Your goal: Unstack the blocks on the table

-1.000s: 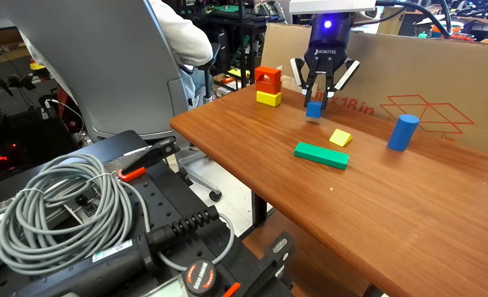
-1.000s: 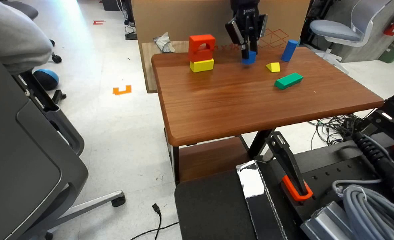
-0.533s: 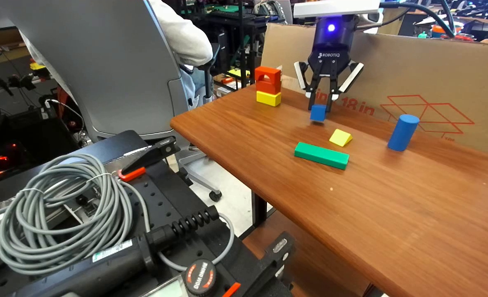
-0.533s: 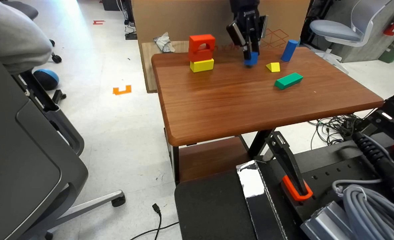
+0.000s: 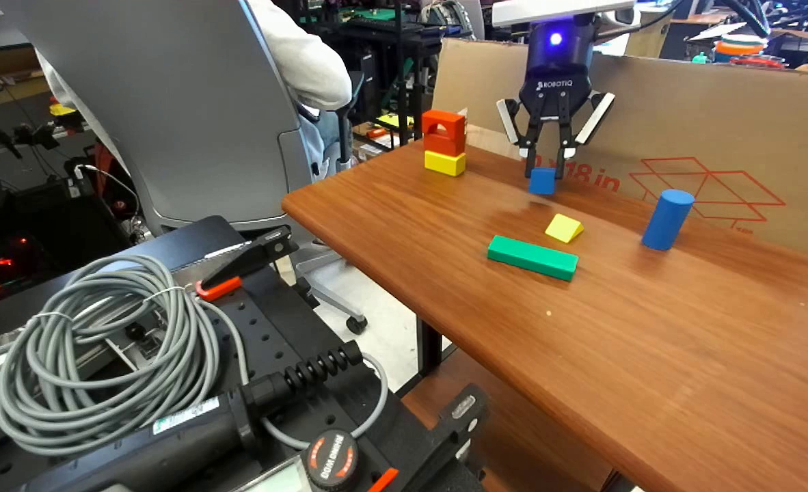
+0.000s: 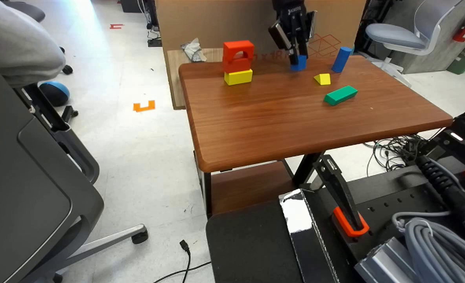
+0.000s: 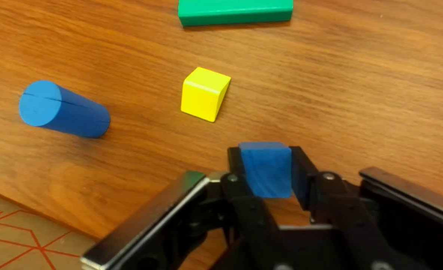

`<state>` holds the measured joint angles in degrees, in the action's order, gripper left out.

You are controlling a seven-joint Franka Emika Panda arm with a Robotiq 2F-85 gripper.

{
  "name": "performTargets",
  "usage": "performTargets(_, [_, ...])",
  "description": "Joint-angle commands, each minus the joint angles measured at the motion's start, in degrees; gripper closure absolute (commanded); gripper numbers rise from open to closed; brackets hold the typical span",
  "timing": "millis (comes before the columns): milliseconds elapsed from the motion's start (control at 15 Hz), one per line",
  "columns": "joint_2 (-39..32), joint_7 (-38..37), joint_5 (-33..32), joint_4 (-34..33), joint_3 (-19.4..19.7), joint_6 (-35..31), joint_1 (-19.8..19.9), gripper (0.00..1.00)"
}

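My gripper [image 5: 544, 174] is shut on a small blue cube [image 5: 542, 182], held a little above the table [image 5: 636, 328]. The cube also shows between the fingers in the wrist view [image 7: 267, 170]. A red block with an arched cutout [image 5: 444, 140] rests on a yellow rectangular block [image 5: 444, 163], as a stack in both exterior views; the stack is out of the wrist view. A yellow wedge [image 7: 203, 95], a green bar [image 7: 236, 13] and an upright blue cylinder [image 7: 66, 110] stand apart on the table. The wedge is the closest of these to the gripper.
A cardboard sheet [image 5: 705, 123] stands along the table's far edge, close behind the gripper. A grey chair [image 5: 206, 102] with a seated person is beside the table. A black cart [image 5: 294, 321] with coiled grey cable [image 5: 103, 355] stands in front.
The gripper, shut on the blue cube throughout, has moved to the right in the first exterior view. It dipped slightly, then rose. The other blocks have not moved.
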<state>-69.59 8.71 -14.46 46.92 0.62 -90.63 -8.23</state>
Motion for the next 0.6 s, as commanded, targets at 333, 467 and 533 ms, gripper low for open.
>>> performTargets(333, [-6.1,0.6,-0.5,-8.8,1.5,6.2,-1.2,0.91])
performTargets(467, [-5.8,0.6,-0.8,-8.6,1.2,6.4,-1.1,0.64])
performTargets(533, [-5.5,0.6,-0.7,-8.6,1.0,6.4,-1.0,0.39])
